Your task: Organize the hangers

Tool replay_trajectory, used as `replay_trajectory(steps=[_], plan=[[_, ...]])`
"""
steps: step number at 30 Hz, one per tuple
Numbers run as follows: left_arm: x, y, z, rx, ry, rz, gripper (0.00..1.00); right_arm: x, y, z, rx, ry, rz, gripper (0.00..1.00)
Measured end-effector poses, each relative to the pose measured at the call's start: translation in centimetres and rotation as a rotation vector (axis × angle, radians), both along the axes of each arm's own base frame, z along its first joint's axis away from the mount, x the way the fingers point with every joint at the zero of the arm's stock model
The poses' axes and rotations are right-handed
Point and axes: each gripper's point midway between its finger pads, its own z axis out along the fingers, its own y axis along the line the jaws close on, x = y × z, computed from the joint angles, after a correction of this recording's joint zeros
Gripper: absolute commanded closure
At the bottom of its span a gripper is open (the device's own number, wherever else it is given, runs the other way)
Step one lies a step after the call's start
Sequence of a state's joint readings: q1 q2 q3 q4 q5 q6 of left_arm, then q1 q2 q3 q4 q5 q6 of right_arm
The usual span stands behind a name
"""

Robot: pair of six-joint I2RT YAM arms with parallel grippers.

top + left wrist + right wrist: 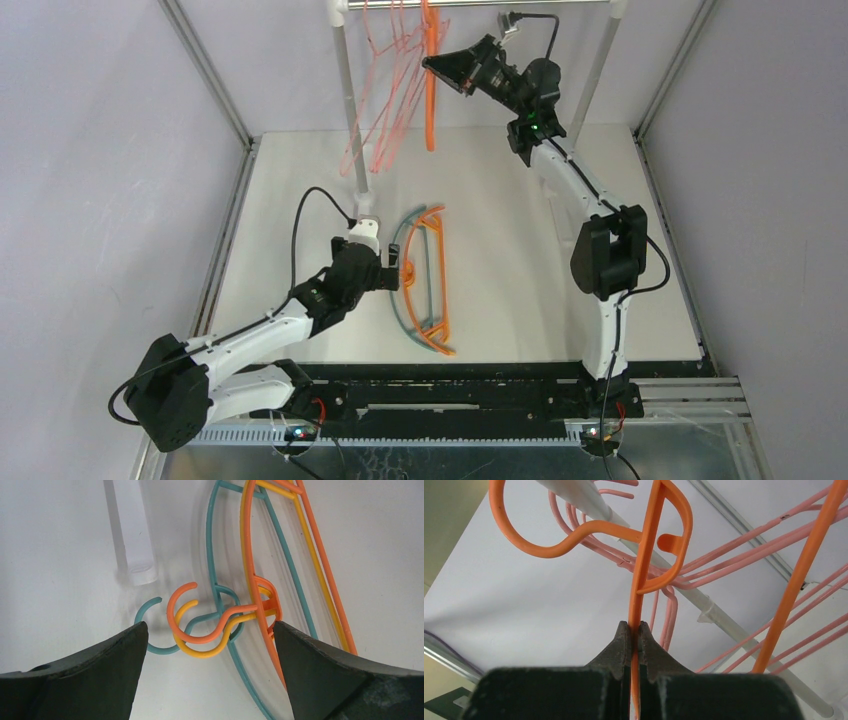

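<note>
Pinching the orange hanger point(642, 570) tightly, the right gripper point(634, 630) steadies its hook over the bar point(579, 492). The left gripper point(210, 628), wide open, straddles hooks of hangers point(246, 540) on the table point(60, 545), likely to grasp them.

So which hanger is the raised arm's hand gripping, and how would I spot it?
Find the white rack at the table's far edge and follow its top bar, where hangers dangle. Just right of the pink hangers hangs the orange hanger, pinched by the right hand. It is thick and bright orange; its neighbours are thin pink wire.
</note>
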State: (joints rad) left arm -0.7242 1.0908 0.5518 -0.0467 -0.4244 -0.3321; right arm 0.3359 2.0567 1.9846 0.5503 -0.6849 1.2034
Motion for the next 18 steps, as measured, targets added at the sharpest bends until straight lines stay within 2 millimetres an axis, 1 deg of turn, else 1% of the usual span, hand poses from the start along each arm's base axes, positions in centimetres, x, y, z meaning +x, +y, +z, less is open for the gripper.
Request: replay_trajectory(steps=[2, 7, 10, 11, 13, 14, 16, 17, 18], plan=[[0.0, 0.0, 0.0, 0.0, 0.0, 0.0, 0.01, 0.1, -0.1, -0.2, 0.006, 0.001, -0.005, 1.0], [0.0, 0.0, 0.0, 0.0, 0.0, 0.0, 0.01, 1.0, -0.4, -2.0, 0.01, 0.048, -0.026, 1.0], [0.0, 0.0, 0.0, 0.0, 0.0, 0.0, 0.01, 1.4, -1.0, -2.2, 0.026, 0.051, -0.054, 1.0], [0.0, 0.0, 0.0, 0.0, 0.0, 0.0, 0.0, 1.4, -1.2, -2.2, 0.03, 0.054, -0.06, 0.97], [0.0, 0.0, 0.0, 0.0, 0.0, 0.0, 0.01, 1.5, -1.7, -2.2, 0.039, 0.055, -0.074, 0.83], [0.0, 0.0, 0.0, 0.0, 0.0, 0.0, 0.0, 1.5, -1.9, -2.3, 0.043, 0.055, -0.08, 0.74], [0.0, 0.0, 0.0, 0.001, 0.001, 0.0, 0.01, 1.7, -2.4, -2.4, 0.05, 0.055, -0.092, 0.43], [0.0, 0.0, 0.0, 0.001, 0.001, 0.0, 0.01, 1.8, -2.5, -2.7, 0.049, 0.064, -0.094, 0.32], [0.0, 0.0, -0.1, 0.002, 0.002, 0.0, 0.01, 2.0, -2.7, -3.2, 0.041, 0.077, -0.1, 0.24]])
